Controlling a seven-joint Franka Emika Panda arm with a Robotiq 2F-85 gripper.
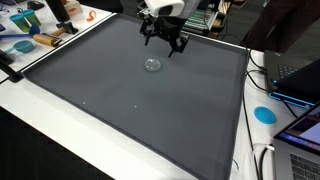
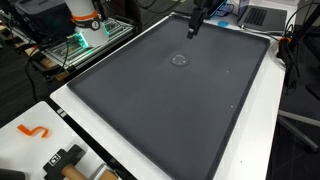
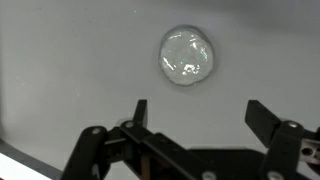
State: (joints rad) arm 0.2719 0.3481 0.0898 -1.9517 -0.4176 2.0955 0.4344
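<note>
**Jaws.** Fully open and holding nothing. In the wrist view both fingertips (image 3: 141,108) stand at 6 o'clock of the frame, clear of the surface.

**Position of the piece.** The clear round piece (image 3: 187,56) lies at 12 o'clock from the jaws. It rests flat on the grey mat (image 3: 60,60), untouched, a shade toward 11 o'clock of the gap's centre line.

**Risk, as judged.**
- The piece is transparent and low, so its rim is hard to read against the mat.
- A descent from this offset would likely set one finger on the rim rather than beside it, and the piece would skid or tip.
- Its surface looks smooth, so a light pinch may let it slip out.
- Pressing too deep would drag the fingertips into the mat.

**Arm pose.** In an exterior view the arm (image 1: 165,12) reaches in from the far edge of the worktop (image 1: 30,115) with the wrist pointed down. The jaws hang above the mat at 1 o'clock of the piece, apart from it. Beyond the mat, at 3 o'clock, a blue disc (image 1: 264,113) rests on the worktop.
</note>
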